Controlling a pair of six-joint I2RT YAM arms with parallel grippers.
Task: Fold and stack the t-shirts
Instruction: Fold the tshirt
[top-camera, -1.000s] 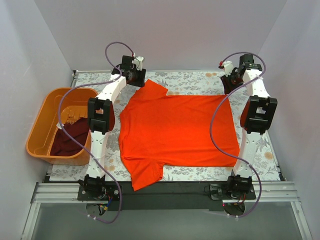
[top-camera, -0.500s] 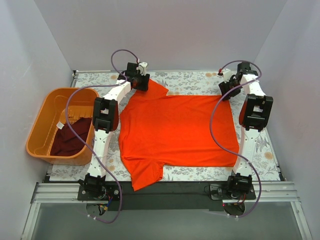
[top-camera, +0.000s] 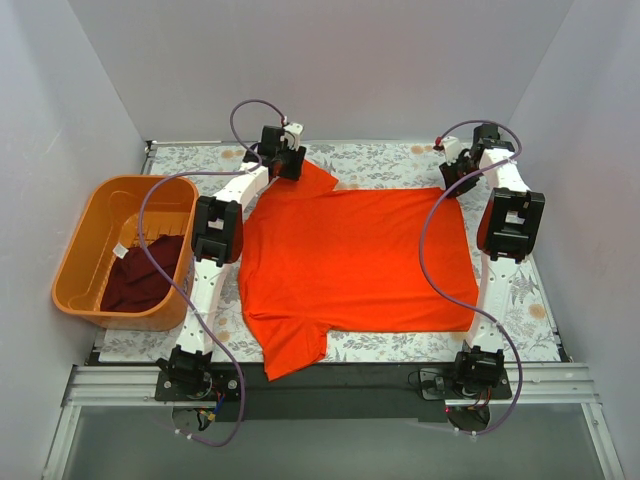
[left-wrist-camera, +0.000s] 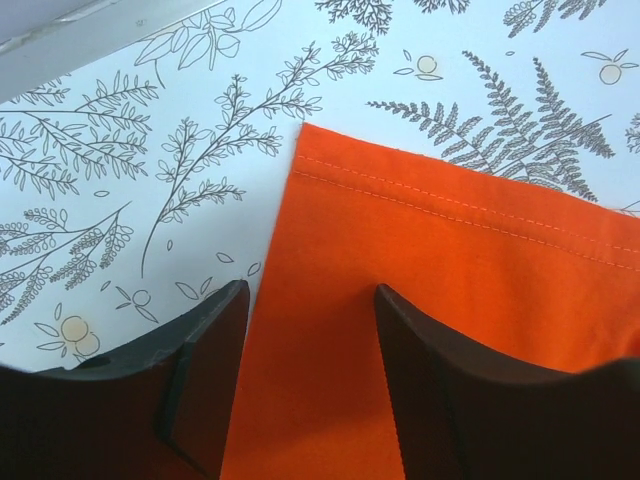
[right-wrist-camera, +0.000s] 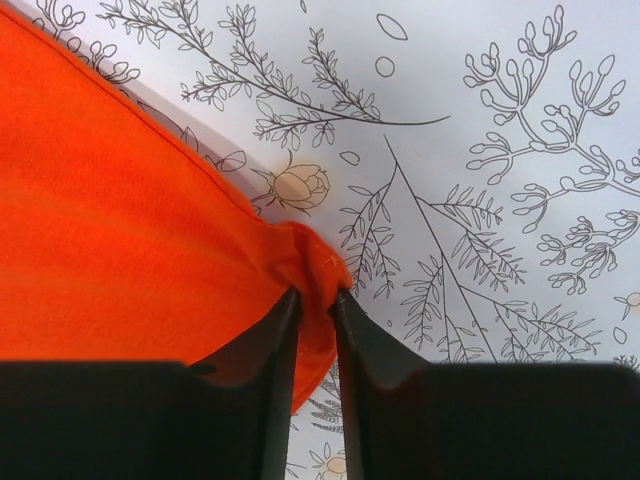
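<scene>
Fern-print table holds orange-red t-shirt; basket's white tag unreadable.

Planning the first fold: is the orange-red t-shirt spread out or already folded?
Spread out: the bright orange-red cloth t-shirt lies flat across the fern-printed table, both sleeves extended.

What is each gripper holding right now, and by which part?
The right gripper pinches the far hem corner of the orange-red t-shirt; the left gripper is open, holding nothing.

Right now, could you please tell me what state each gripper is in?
Left gripper: open, astride the orange shirt's sleeve, holding nothing.
Right gripper: shut on the orange shirt's corner.
</scene>
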